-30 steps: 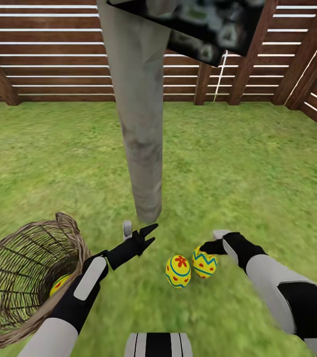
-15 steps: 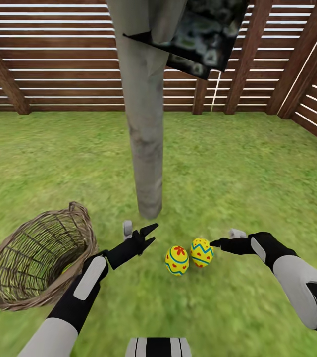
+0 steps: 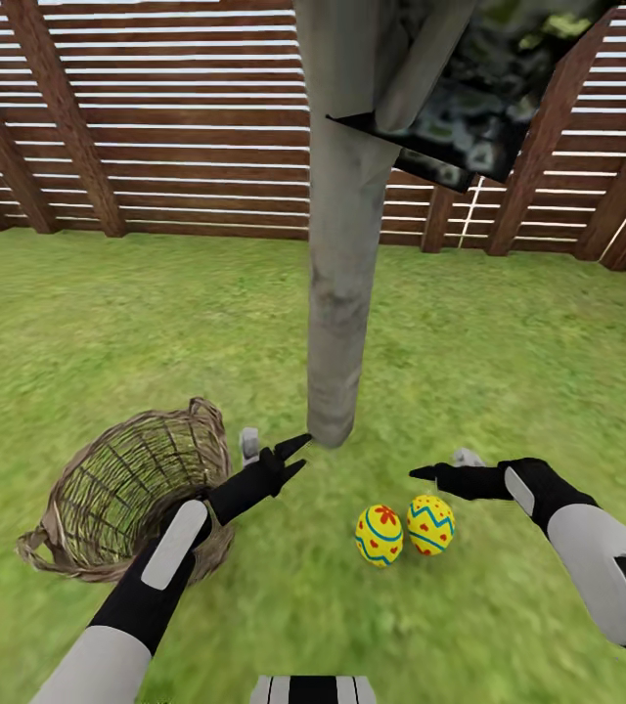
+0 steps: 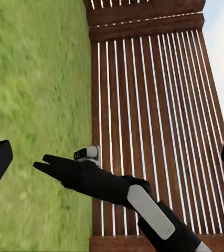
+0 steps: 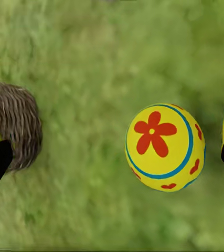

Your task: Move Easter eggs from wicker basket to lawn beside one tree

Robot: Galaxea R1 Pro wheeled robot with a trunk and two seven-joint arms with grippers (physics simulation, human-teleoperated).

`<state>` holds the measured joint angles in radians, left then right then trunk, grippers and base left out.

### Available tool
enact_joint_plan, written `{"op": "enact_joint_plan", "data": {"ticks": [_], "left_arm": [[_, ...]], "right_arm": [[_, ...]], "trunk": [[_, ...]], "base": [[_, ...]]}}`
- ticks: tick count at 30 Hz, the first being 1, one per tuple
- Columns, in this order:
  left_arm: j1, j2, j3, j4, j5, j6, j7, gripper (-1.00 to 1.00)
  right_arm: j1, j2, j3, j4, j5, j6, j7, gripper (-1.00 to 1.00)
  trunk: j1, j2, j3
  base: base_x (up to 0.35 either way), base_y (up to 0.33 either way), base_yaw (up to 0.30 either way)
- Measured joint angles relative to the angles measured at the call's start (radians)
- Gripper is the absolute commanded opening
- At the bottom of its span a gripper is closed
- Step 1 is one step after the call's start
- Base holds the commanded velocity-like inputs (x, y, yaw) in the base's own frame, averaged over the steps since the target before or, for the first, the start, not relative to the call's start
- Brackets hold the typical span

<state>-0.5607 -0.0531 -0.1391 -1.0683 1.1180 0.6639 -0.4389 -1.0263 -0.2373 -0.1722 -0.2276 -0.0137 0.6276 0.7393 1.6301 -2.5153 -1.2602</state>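
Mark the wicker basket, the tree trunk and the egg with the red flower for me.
wicker basket (image 3: 108, 489): head view, on the inner woven wall.
tree trunk (image 3: 337, 323): head view, on the mid trunk above the grass.
egg with the red flower (image 5: 164, 147): right wrist view, on the yellow shell beside the flower.

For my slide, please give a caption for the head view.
Two Easter eggs lie on the lawn beside the tree.

No readable text, labels, brands or numbers anywhere. Eggs (image 3: 404, 531) at lower centre of the head view carry only painted patterns (red flower, dots, blue zigzag bands), no lettering.
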Motion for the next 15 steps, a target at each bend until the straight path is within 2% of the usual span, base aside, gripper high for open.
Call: {"op": "enact_joint_plan", "data": {"ticks": [3,8,12,15], "left_arm": [[0.000,-0.001,-0.001,-0.005,0.000,0.001,-0.001,1.00],[0.000,-0.001,0.000,-0.048,0.001,0.003,0.000,1.00],[0.000,0.002,0.000,-0.054,0.001,0.004,-0.001,1.00],[0.017,0.017,-0.017,-0.042,-0.018,-0.010,0.005,1.00]], "right_arm": [[0.000,-0.025,-0.002,0.000,-0.001,0.006,0.031,1.00],[0.000,-0.044,-0.002,0.001,-0.003,0.008,0.087,1.00],[0.000,-0.045,-0.002,0.001,-0.003,0.008,0.093,1.00],[0.016,-0.062,-0.018,-0.003,0.001,-0.006,0.099,1.00]], "trunk": [[-0.001,0.001,0.012],[-0.004,0.002,0.031],[-0.005,0.003,0.046],[-0.005,0.003,0.046]], "base": [[0.000,0.000,0.286],[0.000,0.000,0.261],[0.000,0.000,0.043],[0.000,0.000,0.000]]}}
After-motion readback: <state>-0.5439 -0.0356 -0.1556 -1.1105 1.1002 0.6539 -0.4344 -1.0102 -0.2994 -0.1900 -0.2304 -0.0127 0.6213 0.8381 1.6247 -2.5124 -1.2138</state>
